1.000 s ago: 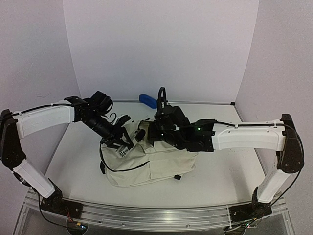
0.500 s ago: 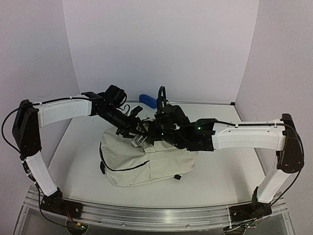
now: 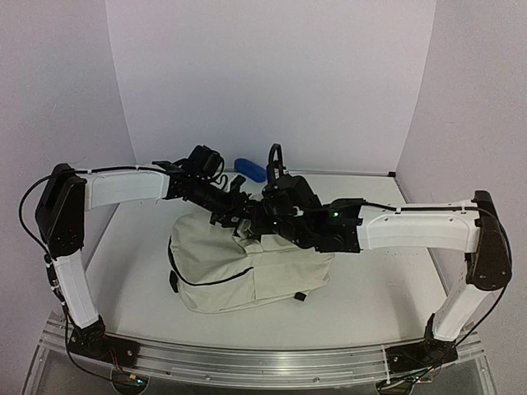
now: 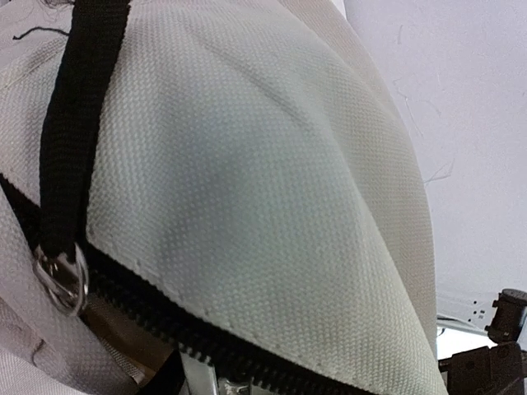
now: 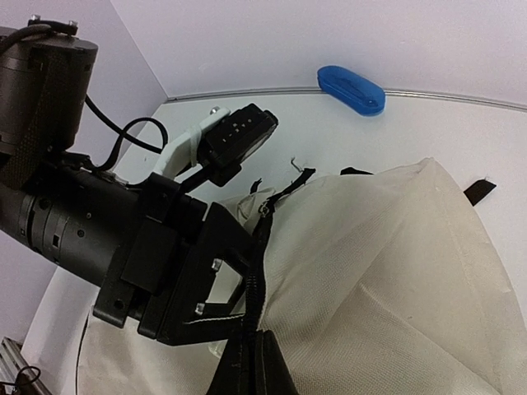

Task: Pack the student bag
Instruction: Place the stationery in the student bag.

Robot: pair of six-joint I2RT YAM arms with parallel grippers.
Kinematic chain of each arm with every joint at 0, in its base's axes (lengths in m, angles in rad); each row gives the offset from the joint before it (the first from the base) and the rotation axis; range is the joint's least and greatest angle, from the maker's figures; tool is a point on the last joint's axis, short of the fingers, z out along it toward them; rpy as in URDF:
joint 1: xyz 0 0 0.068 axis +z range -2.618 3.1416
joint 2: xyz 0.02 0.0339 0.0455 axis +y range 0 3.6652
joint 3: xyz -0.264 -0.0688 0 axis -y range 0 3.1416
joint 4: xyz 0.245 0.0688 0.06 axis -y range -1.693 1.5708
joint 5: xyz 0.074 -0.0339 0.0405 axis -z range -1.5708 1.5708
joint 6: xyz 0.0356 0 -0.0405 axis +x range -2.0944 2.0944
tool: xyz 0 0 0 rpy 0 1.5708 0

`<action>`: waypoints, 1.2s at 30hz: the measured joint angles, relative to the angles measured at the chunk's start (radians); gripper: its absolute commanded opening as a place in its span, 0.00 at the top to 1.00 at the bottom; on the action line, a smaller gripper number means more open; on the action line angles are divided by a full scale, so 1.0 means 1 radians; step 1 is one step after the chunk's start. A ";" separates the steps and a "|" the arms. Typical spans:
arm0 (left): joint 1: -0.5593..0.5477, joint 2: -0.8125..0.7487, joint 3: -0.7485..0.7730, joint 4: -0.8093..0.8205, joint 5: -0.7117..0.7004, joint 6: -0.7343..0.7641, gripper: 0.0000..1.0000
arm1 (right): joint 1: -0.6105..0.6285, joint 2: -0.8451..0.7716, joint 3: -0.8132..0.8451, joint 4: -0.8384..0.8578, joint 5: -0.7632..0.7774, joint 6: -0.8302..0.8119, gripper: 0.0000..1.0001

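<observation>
The student bag (image 3: 235, 271) sits on the table (image 3: 387, 280) a little left of centre and toward the near half, a bulky cream backpack slumped on its side with a black zipper line curving across the face turned toward me. My right gripper (image 5: 247, 370) is clenched on the bag's zippered rim at the top; in its wrist view the black zipper tape runs straight down into the pinched fingers and the cream fabric is drawn up into a ridge. My left gripper (image 3: 239, 216) comes in from the left to the same top edge, just beside the right one, and its tips are hidden behind the lifted fabric, so I cannot tell whether it is released or grasping anything. Its own wrist camera is pressed so close that I see little but weave: a black strap (image 4: 82, 123) running down the cloth to a metal ring (image 4: 62, 276), and a zipper (image 4: 165, 325) crossing beneath. From overhead, both wrists and the right forearm (image 3: 412, 230) lie over the top of the bag and block my view of its opening. Behind the bag, well apart from it, a blue oblong case (image 5: 351, 89) lies at the far edge of the table against the back wall (image 3: 272, 82).
</observation>
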 measured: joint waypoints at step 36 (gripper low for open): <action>-0.099 0.030 -0.035 0.221 -0.121 -0.110 0.56 | -0.006 0.000 -0.019 0.026 0.085 -0.007 1.00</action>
